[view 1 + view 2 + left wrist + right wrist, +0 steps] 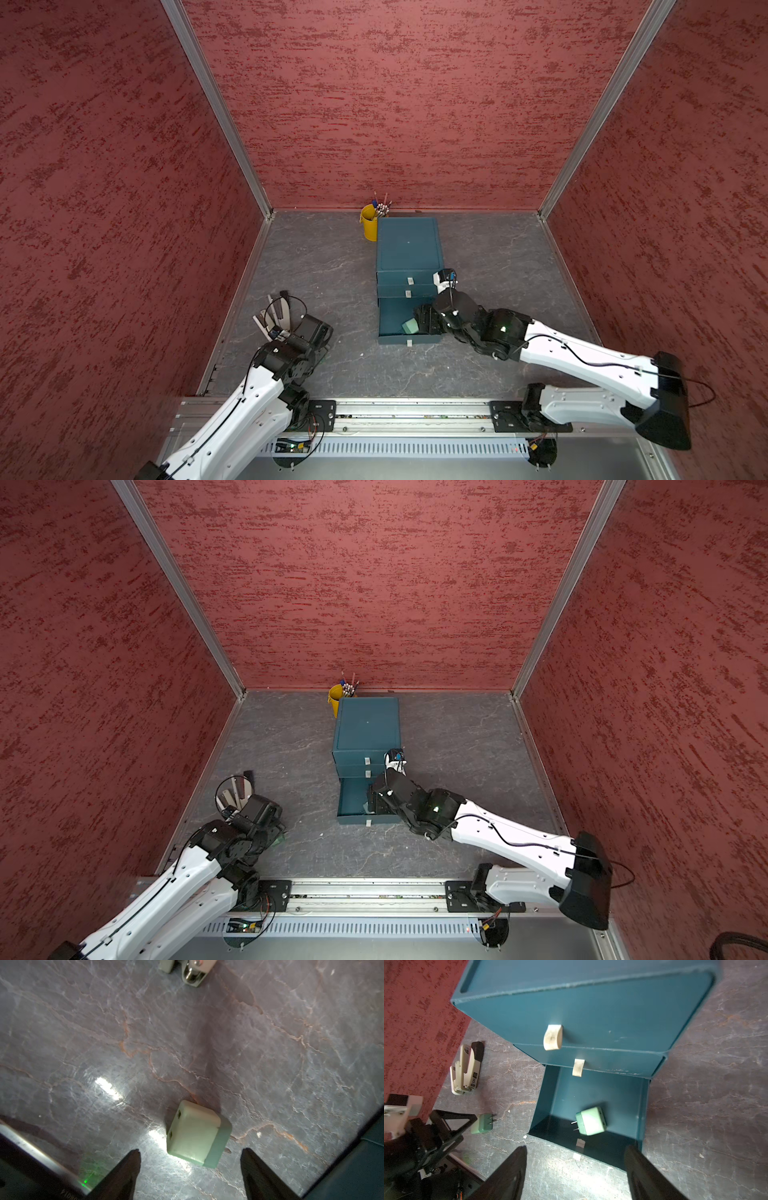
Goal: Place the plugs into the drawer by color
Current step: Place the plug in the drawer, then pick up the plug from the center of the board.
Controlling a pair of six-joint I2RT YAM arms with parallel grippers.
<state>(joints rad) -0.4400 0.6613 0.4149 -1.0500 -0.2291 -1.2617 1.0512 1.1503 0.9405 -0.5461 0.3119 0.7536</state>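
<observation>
The drawer [409, 249] is a dark teal chest, and its bottom drawer [546, 1101] is pulled out. One mint green plug [590, 1121] lies on its side inside that bottom drawer, also seen in a top view [412, 326]. My right gripper [576, 1148] hovers open over the drawer's front edge with nothing between its fingers. A second mint plug [195, 1134] lies on the table left of the chest. My left gripper [191, 1149] is open, and that plug sits just ahead of its fingertips, not gripped. The right wrist view shows this plug [481, 1124] beside the left fingers [452, 1120].
A beige and black stapler [466, 1070] lies on the table near the left wall. A yellow pen cup [369, 224] stands behind the chest's back left corner. Red walls close in the grey marbled table [332, 270] on three sides.
</observation>
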